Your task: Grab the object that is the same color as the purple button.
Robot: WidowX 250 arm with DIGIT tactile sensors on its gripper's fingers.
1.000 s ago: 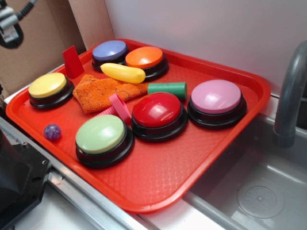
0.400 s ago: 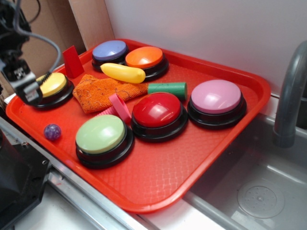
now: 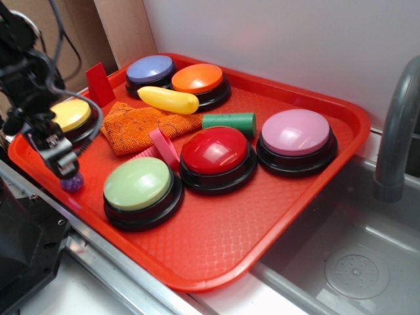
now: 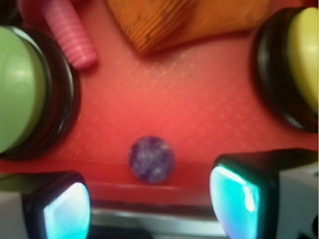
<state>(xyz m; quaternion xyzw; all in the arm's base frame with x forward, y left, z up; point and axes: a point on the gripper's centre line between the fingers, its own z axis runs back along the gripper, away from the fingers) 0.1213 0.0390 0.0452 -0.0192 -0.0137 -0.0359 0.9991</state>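
Hovering my end effector (image 4: 149,201), jaws wide and empty, over the purple speckled ball (image 4: 151,159); uneven finger contact could roll it away across the red tray (image 4: 189,109).

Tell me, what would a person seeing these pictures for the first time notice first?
Probably the bright red plastic tray filled with large round dome buttons, like the glossy red one at its centre. Next, the black robot hand at the tray's left edge, hovering open over a small speckled dark-purple ball, between the pale green button and the yellow button.

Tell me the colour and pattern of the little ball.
Dark purple with pale speckles; the ball shows best in the wrist view.
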